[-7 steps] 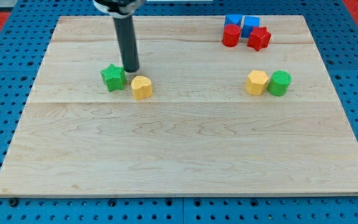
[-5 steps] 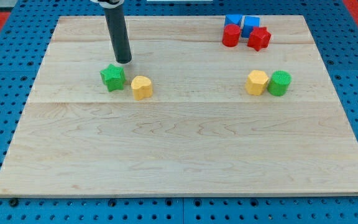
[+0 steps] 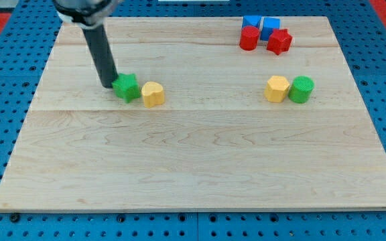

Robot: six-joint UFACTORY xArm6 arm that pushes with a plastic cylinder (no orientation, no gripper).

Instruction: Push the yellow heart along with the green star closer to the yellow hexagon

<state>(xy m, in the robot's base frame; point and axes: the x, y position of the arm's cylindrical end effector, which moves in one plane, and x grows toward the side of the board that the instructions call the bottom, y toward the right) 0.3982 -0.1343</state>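
The green star (image 3: 127, 88) lies on the wooden board (image 3: 200, 161) at the view's upper left. The yellow heart (image 3: 153, 94) lies just to its right, touching it or nearly so. My tip (image 3: 108, 85) stands against the star's left side. The yellow hexagon (image 3: 277, 88) lies far off at the view's right, at about the same height on the board.
A green cylinder (image 3: 301, 89) touches the yellow hexagon's right side. At the view's top right sit a red cylinder (image 3: 249, 39), a red star (image 3: 279, 41) and two blue blocks (image 3: 261, 25).
My tip moved from behind the star and heart leftward to the star's left side. The green star shifted slightly right, closer to the yellow heart.
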